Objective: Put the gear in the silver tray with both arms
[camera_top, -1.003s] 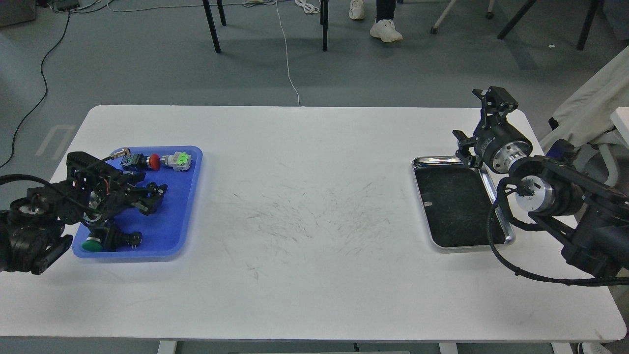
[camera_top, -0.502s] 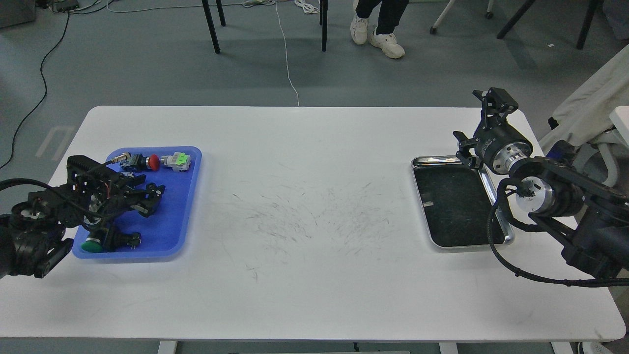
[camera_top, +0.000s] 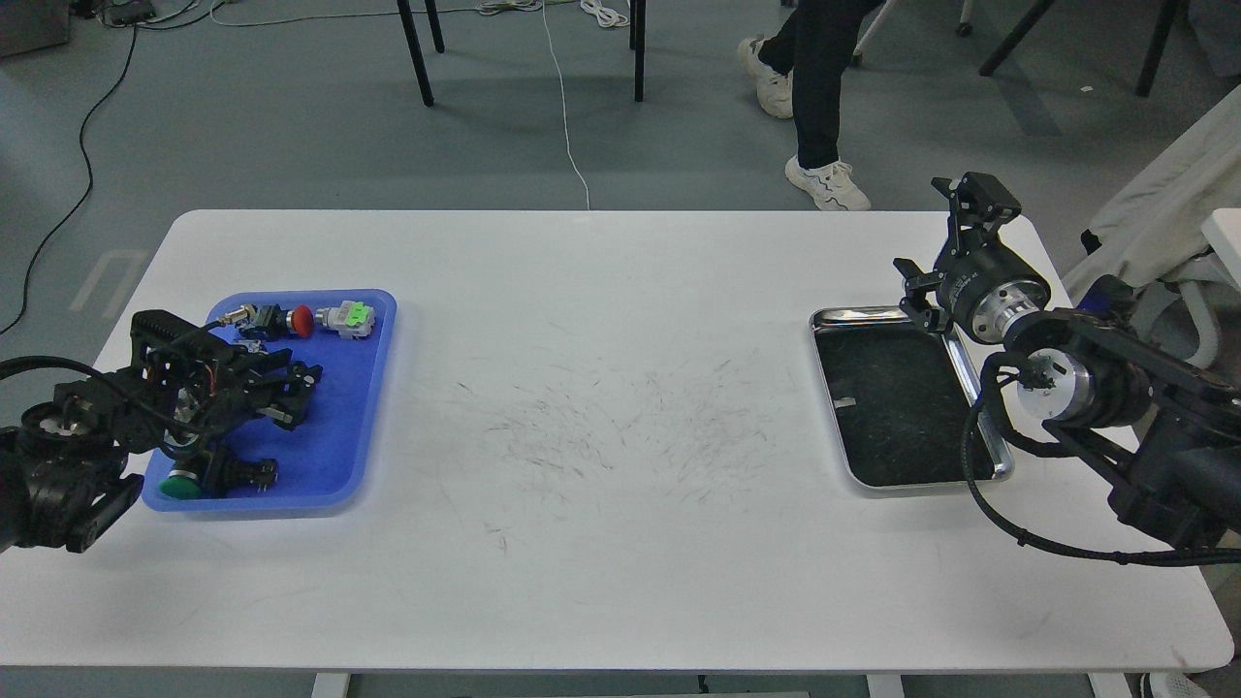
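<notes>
— So, where does the shiny rectangular silver tray with the dark scuffed floor (camera_top: 906,325) sit?

— On the right part of the white scratched table (camera_top: 601,436), its long side running away from the robot. Only a small pale fleck lies on its floor.

— And the right black two-finger gripper (camera_top: 972,199)?

— It hangs over the tray's far right corner, pointing left and away, nearly level. It is dark, and its fingers are wide apart. The silver wrist ring and a black cable hose lie over the tray's right rim.

— What about the left side?

— A blue plastic tray with rounded corners (camera_top: 364,388) lies on the left part of the table. The left black two-finger gripper (camera_top: 296,388) is low over its middle, fingers apart, nothing clearly between them.

— What is in that blue tray?

— At the far edge, a red-capped push button (camera_top: 291,319) next to a grey part with a bright green top (camera_top: 351,316). At the near left corner, a green-capped black button (camera_top: 208,478), partly under the arm.

— Anything beyond the table?

— A person's legs in dark trousers and white shoes (camera_top: 814,107) on the grey floor.
</notes>
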You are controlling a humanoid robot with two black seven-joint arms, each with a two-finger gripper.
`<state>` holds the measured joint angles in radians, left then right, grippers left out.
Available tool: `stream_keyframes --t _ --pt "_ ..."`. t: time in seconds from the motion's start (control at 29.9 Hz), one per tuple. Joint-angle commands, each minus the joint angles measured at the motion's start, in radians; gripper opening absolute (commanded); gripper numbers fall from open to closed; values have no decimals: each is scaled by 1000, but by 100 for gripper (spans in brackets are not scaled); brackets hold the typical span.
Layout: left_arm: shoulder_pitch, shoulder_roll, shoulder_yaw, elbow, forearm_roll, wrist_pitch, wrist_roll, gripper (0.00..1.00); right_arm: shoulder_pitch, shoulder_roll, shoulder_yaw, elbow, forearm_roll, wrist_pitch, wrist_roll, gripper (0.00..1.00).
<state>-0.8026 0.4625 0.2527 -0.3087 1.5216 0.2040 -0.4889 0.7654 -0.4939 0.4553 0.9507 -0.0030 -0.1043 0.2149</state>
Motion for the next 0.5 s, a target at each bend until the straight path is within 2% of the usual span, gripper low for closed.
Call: stream_keyframes --t 0.0,0.47 --pt "0 1 0 -9 3 -3 0 35 0 0 0 -1 0 0 0 99" --pt "-4 10 -1 -15 -1 -12 0 19 0 0 -1 -3 -2 0 0 99"
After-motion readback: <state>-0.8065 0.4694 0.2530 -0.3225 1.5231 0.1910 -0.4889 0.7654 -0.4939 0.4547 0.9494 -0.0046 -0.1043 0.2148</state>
